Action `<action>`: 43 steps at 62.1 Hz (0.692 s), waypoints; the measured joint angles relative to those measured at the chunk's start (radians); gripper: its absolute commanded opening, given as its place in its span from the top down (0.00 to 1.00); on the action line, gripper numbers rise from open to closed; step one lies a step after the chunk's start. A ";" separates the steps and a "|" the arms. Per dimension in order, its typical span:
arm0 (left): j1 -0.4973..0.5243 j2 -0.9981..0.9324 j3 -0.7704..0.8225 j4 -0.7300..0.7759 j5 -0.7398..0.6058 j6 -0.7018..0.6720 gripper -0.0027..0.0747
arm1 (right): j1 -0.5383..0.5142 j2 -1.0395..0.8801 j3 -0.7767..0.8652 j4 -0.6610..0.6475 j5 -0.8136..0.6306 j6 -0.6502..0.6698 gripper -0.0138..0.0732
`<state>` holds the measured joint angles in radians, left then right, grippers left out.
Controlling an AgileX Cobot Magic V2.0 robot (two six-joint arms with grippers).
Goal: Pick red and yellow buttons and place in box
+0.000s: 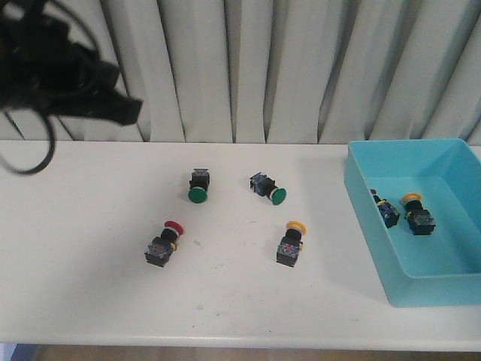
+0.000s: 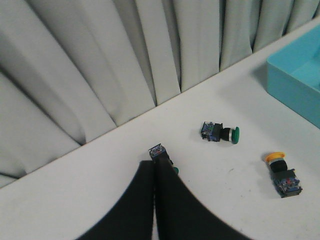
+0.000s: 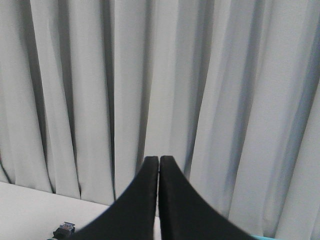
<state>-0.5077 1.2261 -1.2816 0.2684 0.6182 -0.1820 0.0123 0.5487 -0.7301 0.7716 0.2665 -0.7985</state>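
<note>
Nearest the front cam: red-cap button and yellow-cap button, both lying on the white table, well apart from each other, red on the left, yellow on the right. Each has a black/grey body w/ cap pointing toward the far side.

Farther back: two green-cap buttons. Left green button sits w/ cap facing the cam; right green button lies on its side, cap toward the right.

Box: turquoise tray at the right side of the table, low walls. Inside it: one yellow-cap button in the box and a second switch just beside it; cap colour of the second is too small to confirm.

Left gripper: raised at the far left, above the table. Fingers pressed together, no gap, nothing held. Left wrist cam shows the left green button's body just past the fingertips, partly hidden.

Right gripper: not visible in front cam. Fingers closed tip to tip, nothing between them, aimed at the grey curtain.
</note>
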 measured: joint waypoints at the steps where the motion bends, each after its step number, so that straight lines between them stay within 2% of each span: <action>1: 0.009 -0.024 0.057 0.001 -0.035 -0.010 0.96 | 0.000 0.000 0.000 0.001 0.000 0.000 0.85; 11: 0.117 -0.315 0.459 0.005 -0.249 -0.068 0.96 | 0.000 0.000 0.000 0.001 0.000 0.000 0.85; 20: 0.206 -0.522 0.742 0.007 -0.343 -0.074 0.96 | 0.000 0.000 0.000 0.002 0.000 0.000 0.85; 43: 0.379 -0.887 1.125 0.020 -0.458 -0.078 0.96 | 0.000 0.000 0.000 0.003 0.000 0.000 0.85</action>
<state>-0.1284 0.3390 -0.1566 0.2881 0.1598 -0.2598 0.0123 0.5487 -0.7301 0.7747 0.2662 -0.7985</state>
